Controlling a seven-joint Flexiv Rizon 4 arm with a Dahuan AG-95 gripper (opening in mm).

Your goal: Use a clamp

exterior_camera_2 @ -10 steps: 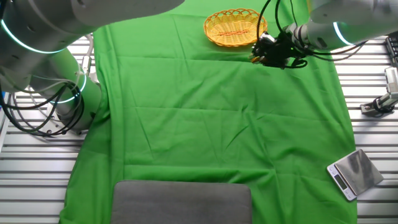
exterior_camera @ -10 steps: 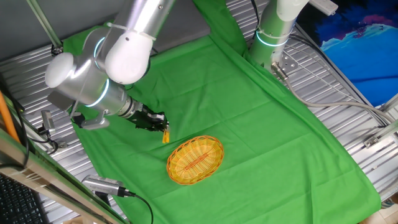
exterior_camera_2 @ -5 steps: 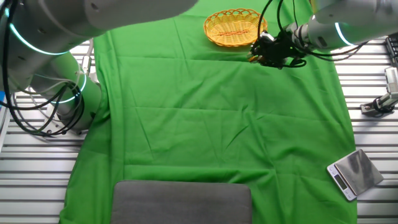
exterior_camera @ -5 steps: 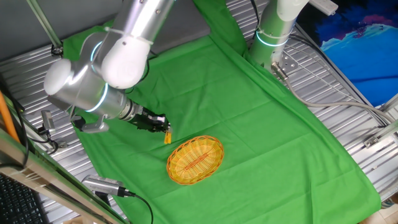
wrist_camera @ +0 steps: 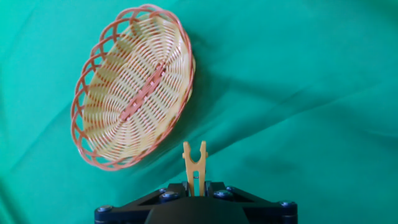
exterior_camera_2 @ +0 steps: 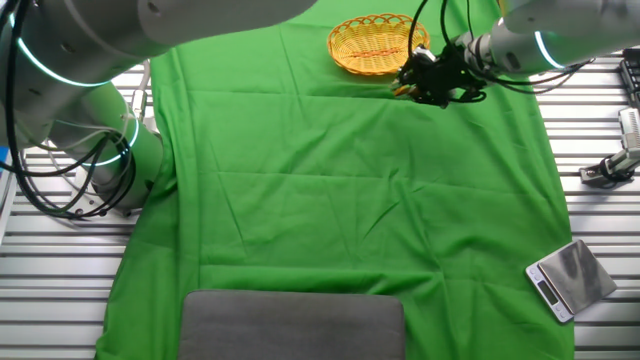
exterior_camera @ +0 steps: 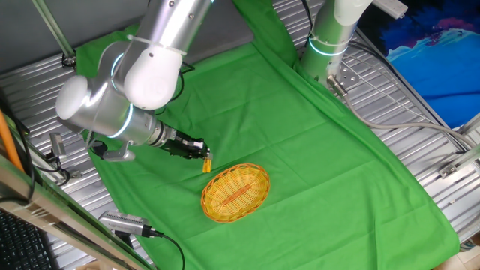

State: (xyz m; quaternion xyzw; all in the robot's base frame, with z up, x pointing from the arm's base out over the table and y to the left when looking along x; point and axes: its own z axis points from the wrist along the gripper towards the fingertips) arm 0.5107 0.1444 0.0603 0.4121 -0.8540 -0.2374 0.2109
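Note:
A small yellow-orange clamp sticks out of my gripper, which is shut on its rear end; its two prongs point forward and spread apart. In one fixed view the clamp hangs just above the green cloth beside the rim of the oval wicker basket, with the gripper behind it. The other fixed view puts the gripper right next to the basket. From the hand view, the basket lies ahead and to the left of the prongs.
A green cloth covers the table. A grey pad lies at one edge and a small scale sits on the metal slats. A second arm's base stands at the far corner.
The gripper has carried the clamp a little closer to the basket's rim; the arm shifted with it. The basket has not moved.

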